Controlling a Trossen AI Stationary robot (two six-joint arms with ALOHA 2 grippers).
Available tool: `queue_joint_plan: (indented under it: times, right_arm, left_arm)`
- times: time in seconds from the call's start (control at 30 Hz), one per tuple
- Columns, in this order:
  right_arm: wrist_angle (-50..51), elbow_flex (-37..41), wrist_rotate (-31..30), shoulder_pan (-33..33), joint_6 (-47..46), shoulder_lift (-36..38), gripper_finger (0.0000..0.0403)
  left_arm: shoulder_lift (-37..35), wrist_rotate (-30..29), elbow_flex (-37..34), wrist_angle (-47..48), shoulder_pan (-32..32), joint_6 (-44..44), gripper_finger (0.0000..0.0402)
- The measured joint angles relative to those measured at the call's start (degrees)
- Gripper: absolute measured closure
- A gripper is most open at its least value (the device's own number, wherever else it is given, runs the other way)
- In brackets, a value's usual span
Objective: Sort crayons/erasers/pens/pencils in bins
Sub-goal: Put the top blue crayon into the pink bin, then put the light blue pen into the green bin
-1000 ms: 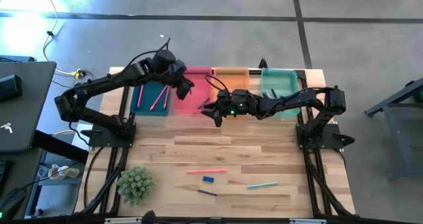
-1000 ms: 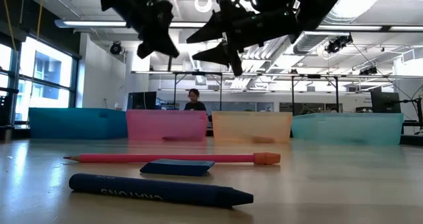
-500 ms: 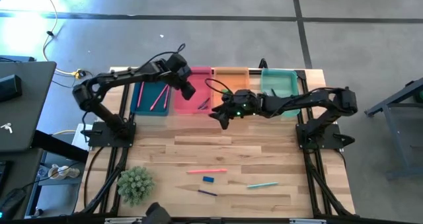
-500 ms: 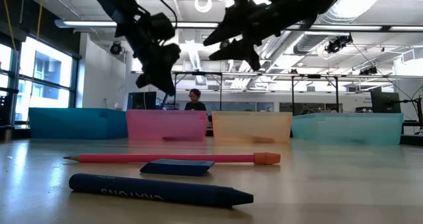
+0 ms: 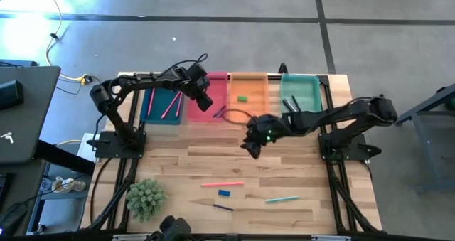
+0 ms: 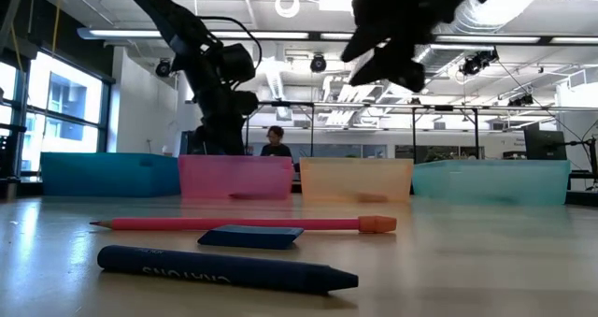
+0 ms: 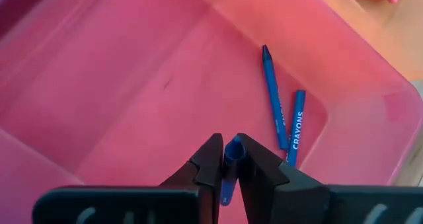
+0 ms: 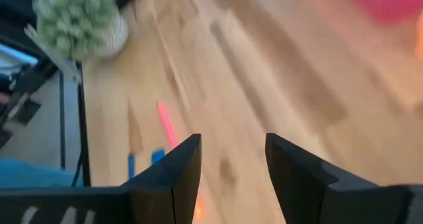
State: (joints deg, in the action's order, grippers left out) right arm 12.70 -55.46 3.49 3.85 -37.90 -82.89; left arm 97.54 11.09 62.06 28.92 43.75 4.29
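My left gripper (image 5: 205,101) hangs over the pink bin (image 5: 215,83), shut on a blue crayon (image 7: 232,149). Two more blue crayons (image 7: 276,104) lie on that bin's floor. My right gripper (image 5: 252,146) is open and touches nothing; it hovers above the bare table in front of the orange bin (image 5: 256,89), where a green eraser (image 5: 242,97) lies. At the near side of the table lie a pink pencil (image 5: 222,184), a blue eraser (image 5: 224,193), a dark blue crayon (image 5: 222,207) and a teal stick (image 5: 282,198). My left gripper pinches the blue crayon between its two fingers (image 7: 210,159), coming from above and pointing down into the pink bin. One end of the crayon (image 7: 233,145) shows at the fingertips and the rest runs back between them. It is clear of the bin floor.
The dark blue bin (image 5: 153,107) holds pink sticks, and the teal bin (image 5: 307,87) holds dark sticks. A potted plant (image 5: 146,198) stands at the table's near left corner. Bare wood lies between the bins and the loose sticks.
My left gripper has moved down, from above the bins into the pink bin, keeping hold of the crayon. My right gripper has drawn away from the pink and orange bins toward the table's near edge. The green eraser now shows in the orange bin.
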Motion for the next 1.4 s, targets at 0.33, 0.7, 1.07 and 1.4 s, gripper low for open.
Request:
queue_joint_plan:
  times: [0.33,0.7,1.07,1.4]
  right_arm:
    - [12.40,0.04,-0.02,10.42,-7.26,0.02,0.0242]
    - [21.87,0.04,-0.02,21.24,-12.28,-0.03,0.0242]
    - [26.75,0.04,-0.03,27.45,-14.45,-0.04,0.0250]
    - [27.04,-1.57,-0.05,30.71,-13.66,-0.09,0.0274]
  left_arm:
    - [0.19,0.10,0.00,-0.11,-0.02,1.15,0.0339]
    - [0.06,0.44,0.02,-0.08,-0.29,2.29,0.0264]
    - [-0.31,7.69,11.58,11.41,-0.11,4.50,0.0245]
    - [-0.40,7.63,29.66,29.18,-1.36,-1.75,0.0245]
